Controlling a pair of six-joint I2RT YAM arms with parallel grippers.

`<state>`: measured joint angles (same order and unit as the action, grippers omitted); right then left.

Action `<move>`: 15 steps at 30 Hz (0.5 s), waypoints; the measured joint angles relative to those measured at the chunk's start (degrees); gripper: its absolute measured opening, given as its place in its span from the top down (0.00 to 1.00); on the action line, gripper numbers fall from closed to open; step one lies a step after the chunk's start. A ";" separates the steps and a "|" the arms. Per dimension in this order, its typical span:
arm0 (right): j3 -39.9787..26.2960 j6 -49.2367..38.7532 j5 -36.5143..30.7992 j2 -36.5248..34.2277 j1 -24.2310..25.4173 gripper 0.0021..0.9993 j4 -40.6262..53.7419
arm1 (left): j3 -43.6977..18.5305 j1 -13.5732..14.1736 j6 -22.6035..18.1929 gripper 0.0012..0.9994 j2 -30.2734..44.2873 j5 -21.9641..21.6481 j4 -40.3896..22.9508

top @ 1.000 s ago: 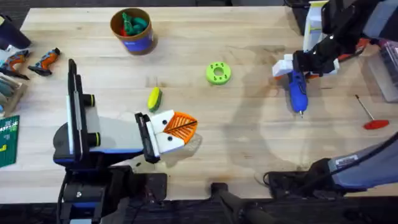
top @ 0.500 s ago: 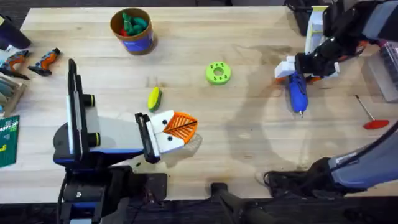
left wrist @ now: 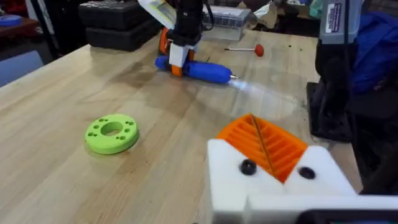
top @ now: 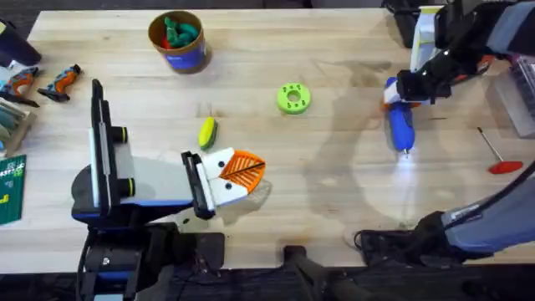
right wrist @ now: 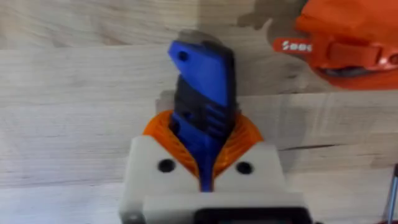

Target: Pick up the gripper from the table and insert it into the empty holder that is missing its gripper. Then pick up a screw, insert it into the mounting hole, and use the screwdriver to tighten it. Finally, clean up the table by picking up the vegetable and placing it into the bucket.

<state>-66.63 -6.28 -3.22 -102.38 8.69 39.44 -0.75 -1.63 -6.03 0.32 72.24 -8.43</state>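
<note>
Step in hand: screwdriver pickup, judged from the right end effector [top: 401, 87] closed around the rear of the screwdriver [top: 400, 124].
Right end effector state: orange pads clamped on either side of the blue body in the right wrist view [right wrist: 202, 155].
Left end effector state: fingers together, holding nothing [top: 242, 174]; it rests low over the near-left part of the surface [top: 334, 201].
Screwdriver location: lying on the far-right part of the surface, between the green disc [top: 293, 98] and the red-handled rod [top: 496, 155].
Screwdriver long axis: runs near to far; metal tip points toward the arms' bases (a bright patch lies on the wood just past the tip).
Next move, as judged: lift, then swing the tip toward the mounting hole on the holder [top: 219, 182].
Vegetable: on the surface [top: 206, 132], just beside the left arm, well apart from the bucket [top: 177, 42].
</note>
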 joint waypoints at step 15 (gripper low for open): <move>-0.40 0.08 1.47 2.55 -0.45 0.97 3.96 | 0.00 0.00 -0.01 1.00 0.00 0.00 0.00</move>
<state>-67.03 -6.20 -1.75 -99.83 8.24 43.40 -0.75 -1.63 -6.04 0.32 72.23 -8.43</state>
